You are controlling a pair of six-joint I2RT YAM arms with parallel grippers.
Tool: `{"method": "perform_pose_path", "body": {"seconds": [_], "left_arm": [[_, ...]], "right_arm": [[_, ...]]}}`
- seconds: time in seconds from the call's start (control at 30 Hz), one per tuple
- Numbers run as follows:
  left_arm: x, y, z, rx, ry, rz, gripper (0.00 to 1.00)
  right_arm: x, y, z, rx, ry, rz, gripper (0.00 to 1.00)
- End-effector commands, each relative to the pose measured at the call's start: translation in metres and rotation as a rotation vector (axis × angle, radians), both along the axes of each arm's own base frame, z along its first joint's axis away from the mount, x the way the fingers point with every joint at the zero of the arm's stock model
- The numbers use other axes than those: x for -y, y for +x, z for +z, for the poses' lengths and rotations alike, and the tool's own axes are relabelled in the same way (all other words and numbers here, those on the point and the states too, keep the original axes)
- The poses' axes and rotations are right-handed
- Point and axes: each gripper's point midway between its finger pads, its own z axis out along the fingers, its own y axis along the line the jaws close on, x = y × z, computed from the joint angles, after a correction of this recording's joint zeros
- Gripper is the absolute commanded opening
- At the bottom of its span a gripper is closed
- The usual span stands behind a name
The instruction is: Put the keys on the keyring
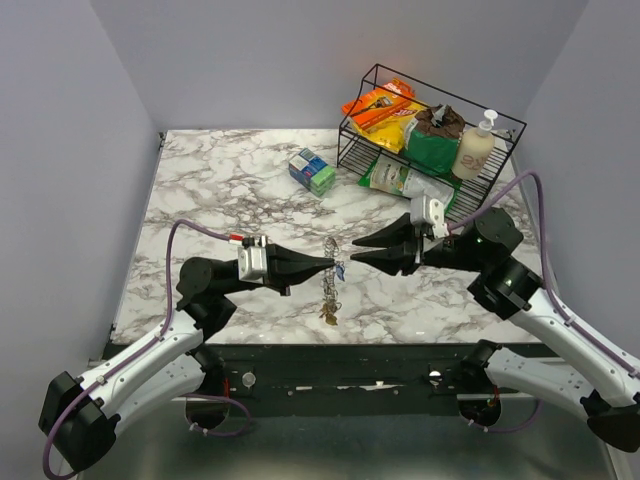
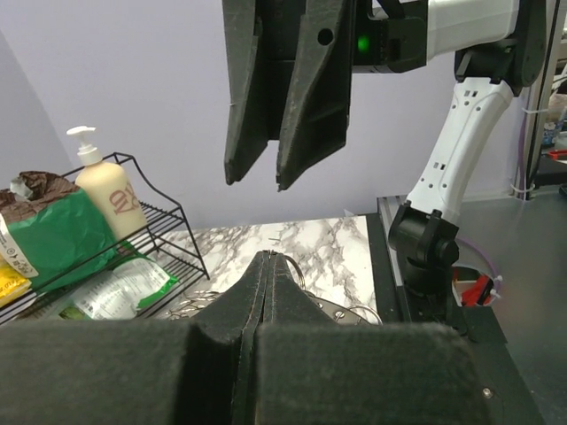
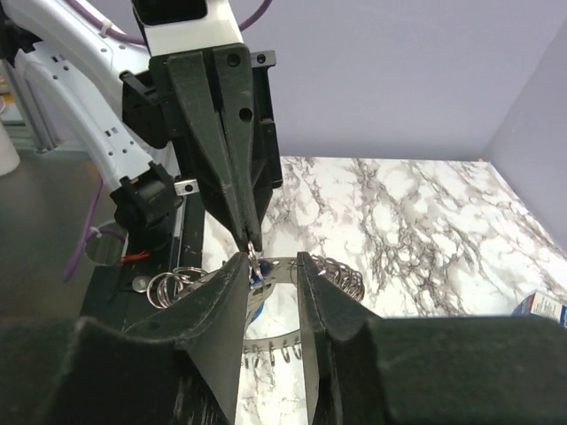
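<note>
Keyring (image 3: 341, 276) is shiny metal; table (image 3: 425, 221), smooth marble-look.

Tabletop (image 1: 220, 190) white marble, grey veining. Both tools black: left tool (image 1: 333, 264), right tool (image 1: 353, 250). Keyring (image 3: 341, 276) silvery; one key (image 1: 340, 270) has a blue head. Wire rack (image 1: 492, 185) black, with green bag (image 1: 432, 150), orange packets (image 1: 378, 105), cream pump bottle (image 1: 474, 150). Small cartons (image 1: 312, 171) blue and green. Cables (image 1: 200, 228) purple. Walls (image 1: 60, 150) pale lilac-grey.
</note>
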Motion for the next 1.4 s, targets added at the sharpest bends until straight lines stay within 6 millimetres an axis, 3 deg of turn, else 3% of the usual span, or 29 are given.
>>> {"method": "perform_pose_path", "body": {"seconds": [0.0, 0.27, 0.8, 1.37], "left_arm": [[-0.003, -0.012, 0.024, 0.073, -0.032, -0.035, 0.0], [-0.003, -0.019, 0.029, 0.077, -0.024, -0.07, 0.0], [-0.003, -0.02, 0.029, 0.075, -0.01, -0.072, 0.0], [-0.003, -0.022, 0.03, 0.069, -0.008, -0.089, 0.0]], "right_arm": [[-0.005, 0.01, -0.012, -0.018, -0.021, -0.027, 0.36], [-0.013, -0.009, -0.025, -0.012, -0.059, 0.12, 0.35], [-0.009, -0.021, -0.033, -0.004, -0.09, 0.176, 0.44], [-0.013, -0.017, -0.04, -0.022, -0.107, 0.18, 0.32]]}}
